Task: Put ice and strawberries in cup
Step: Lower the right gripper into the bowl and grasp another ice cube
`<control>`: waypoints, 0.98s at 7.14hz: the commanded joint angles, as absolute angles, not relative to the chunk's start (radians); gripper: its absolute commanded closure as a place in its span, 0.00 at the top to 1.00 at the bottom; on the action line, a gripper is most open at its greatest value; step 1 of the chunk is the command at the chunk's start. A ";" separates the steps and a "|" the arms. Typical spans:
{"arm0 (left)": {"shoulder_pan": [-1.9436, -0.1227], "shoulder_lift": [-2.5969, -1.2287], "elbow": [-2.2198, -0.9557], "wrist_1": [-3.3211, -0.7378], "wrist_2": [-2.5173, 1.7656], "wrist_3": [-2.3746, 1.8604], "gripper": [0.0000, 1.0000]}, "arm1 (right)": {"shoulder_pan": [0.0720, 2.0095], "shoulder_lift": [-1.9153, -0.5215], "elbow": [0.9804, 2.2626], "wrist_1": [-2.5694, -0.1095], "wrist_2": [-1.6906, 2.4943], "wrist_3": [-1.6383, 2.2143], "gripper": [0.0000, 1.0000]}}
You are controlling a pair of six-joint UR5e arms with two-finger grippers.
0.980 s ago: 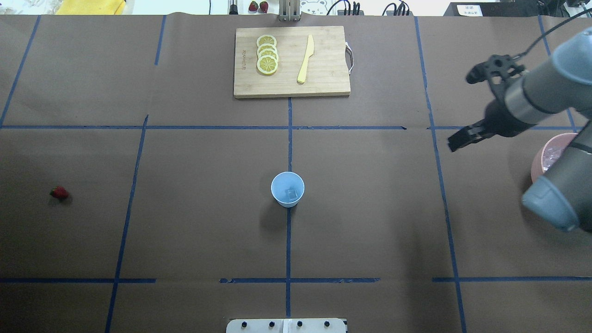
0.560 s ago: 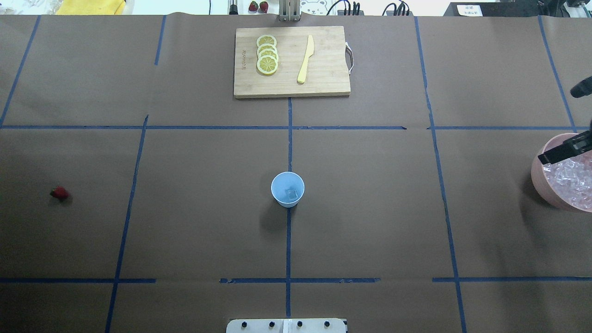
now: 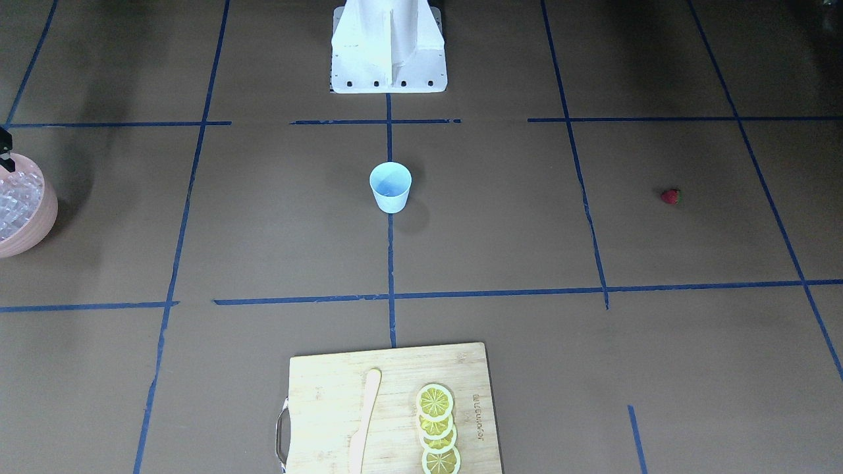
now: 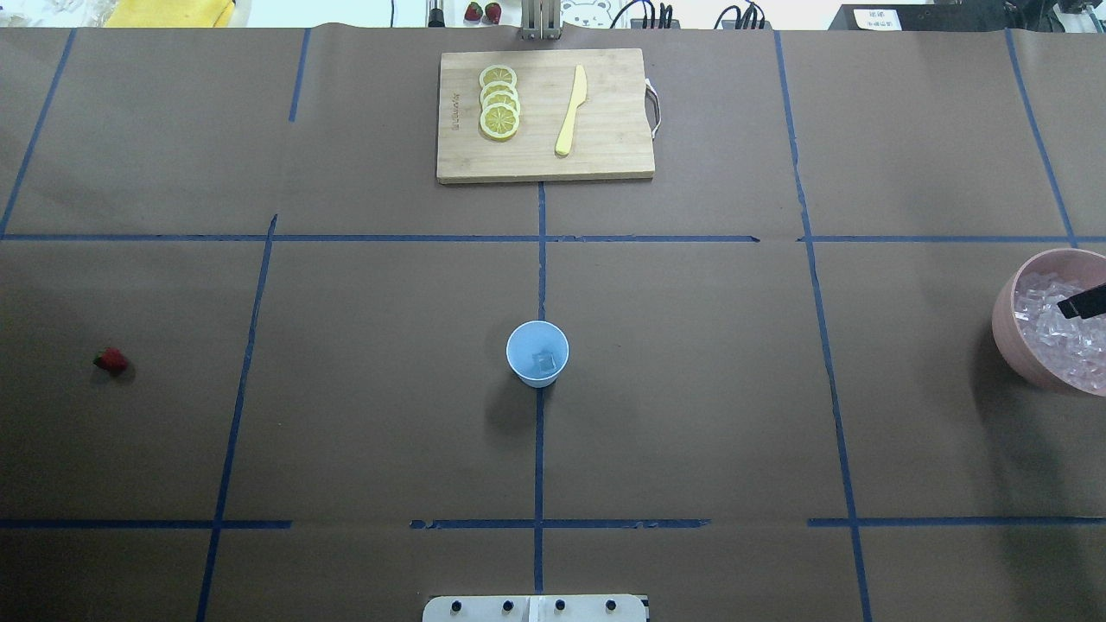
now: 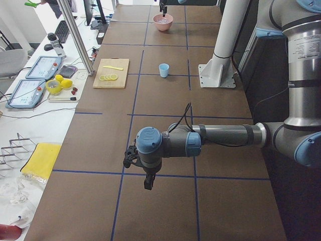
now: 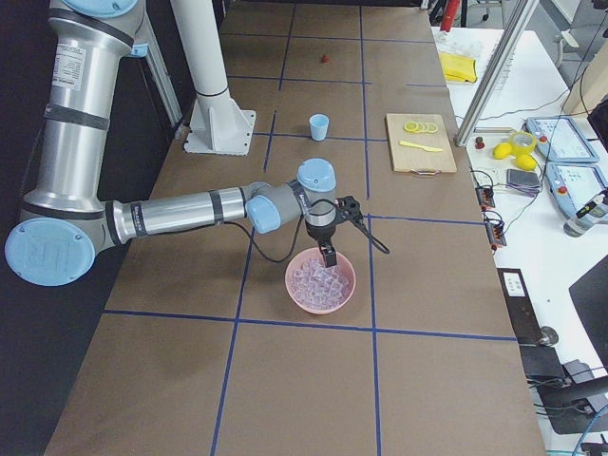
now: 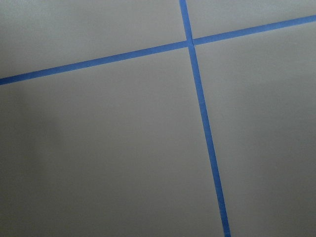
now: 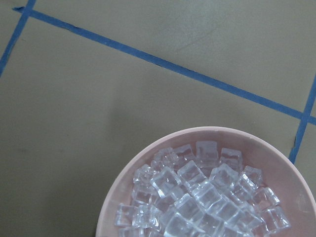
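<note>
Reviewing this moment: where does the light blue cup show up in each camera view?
Exterior front-facing: cup at centre, on the middle tape line.
Overhead exterior: cup at centre, on the same line.
Exterior left: cup upper middle, right of the board.
Exterior right: cup upper middle, left of the board.
Left wrist: not in view.
Right wrist: not in view.
Shared landmark: the cutting board, beyond the cup from the robot.

Robotics lab: brown-papered table [image 4: 691, 389] with blue tape grid [image 4: 540, 259], teach pendants [image 5: 41, 68] on side bench [image 5: 30, 125].
</note>
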State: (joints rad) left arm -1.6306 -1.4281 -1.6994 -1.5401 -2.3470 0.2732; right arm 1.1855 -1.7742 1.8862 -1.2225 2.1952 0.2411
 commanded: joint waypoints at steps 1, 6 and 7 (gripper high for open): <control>-1.631 -1.428 -1.700 -1.540 -2.347 0.273 1.00 | 1.163 -1.772 1.807 -1.132 2.191 0.282 0.98; -1.631 -1.428 -1.700 -1.540 -2.347 0.273 1.00 | 1.109 -1.773 1.790 -1.134 2.169 0.273 0.94; -1.631 -1.428 -1.700 -1.540 -2.347 0.273 1.00 | 1.109 -1.772 1.784 -1.134 2.169 0.272 0.91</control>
State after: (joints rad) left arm -1.6306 -1.4281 -1.6996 -1.5401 -2.3470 0.2730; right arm 1.1121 -1.7729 1.7906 -1.1334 2.1697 0.2742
